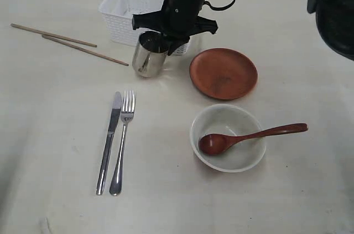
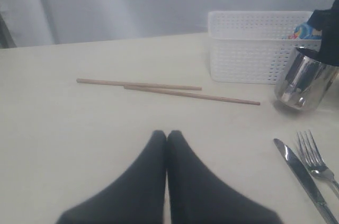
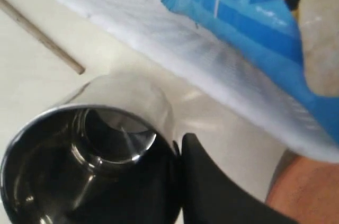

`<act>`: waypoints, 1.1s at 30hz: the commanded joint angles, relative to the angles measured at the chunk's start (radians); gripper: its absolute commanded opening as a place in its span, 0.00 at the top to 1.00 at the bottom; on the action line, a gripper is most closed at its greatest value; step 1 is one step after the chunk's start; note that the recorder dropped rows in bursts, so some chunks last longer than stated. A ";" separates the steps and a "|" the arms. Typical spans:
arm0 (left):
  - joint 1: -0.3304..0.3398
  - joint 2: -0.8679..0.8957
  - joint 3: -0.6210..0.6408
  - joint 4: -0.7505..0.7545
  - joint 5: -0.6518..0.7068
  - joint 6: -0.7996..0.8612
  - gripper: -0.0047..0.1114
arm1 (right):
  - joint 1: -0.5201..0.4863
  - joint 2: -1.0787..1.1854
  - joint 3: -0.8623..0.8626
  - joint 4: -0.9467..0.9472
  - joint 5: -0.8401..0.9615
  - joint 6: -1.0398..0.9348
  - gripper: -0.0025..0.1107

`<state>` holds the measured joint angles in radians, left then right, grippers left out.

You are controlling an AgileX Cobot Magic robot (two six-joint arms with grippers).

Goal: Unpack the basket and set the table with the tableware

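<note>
The cup, knife and fork are mirror-polished steel, the basket matt white perforated plastic, the plate and spoon smooth reddish-brown wood, the chopsticks pale bare wood, the bowl matt off-white, and the worktop pale and faintly grained.

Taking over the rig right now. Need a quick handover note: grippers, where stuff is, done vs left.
Left gripper: shut, empty, over bare table.
Right gripper: shut on the rim of the steel cup, just in front of the basket; I cannot tell whether the cup is set down.
On the table: chopsticks, knife and fork side by side, plate, bowl with the spoon lying in it.
In the basket: only the blue snack packet shows.
Done: all tableware is out.
Left: probably settle and release the cup.
</note>
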<state>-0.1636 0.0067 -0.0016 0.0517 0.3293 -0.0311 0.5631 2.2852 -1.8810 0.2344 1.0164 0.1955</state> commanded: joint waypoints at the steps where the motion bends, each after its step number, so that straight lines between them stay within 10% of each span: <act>1: 0.003 -0.007 0.002 -0.002 -0.008 0.000 0.96 | 0.002 -0.001 -0.007 0.056 0.024 -0.038 0.98; 24: 0.003 -0.007 0.002 -0.002 -0.008 0.000 0.96 | 0.128 -0.003 -0.097 -0.247 0.092 -0.003 0.97; 27: 0.003 -0.007 0.002 -0.002 -0.008 0.000 0.96 | 0.128 0.001 -0.096 -0.247 0.114 -0.008 0.72; 33: 0.003 -0.007 0.002 -0.002 -0.008 0.002 0.96 | 0.125 -0.003 -0.152 -0.251 0.146 -0.008 0.64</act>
<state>-0.1636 0.0067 -0.0016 0.0517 0.3293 -0.0311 0.6951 2.2891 -1.9929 0.0000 1.1388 0.1917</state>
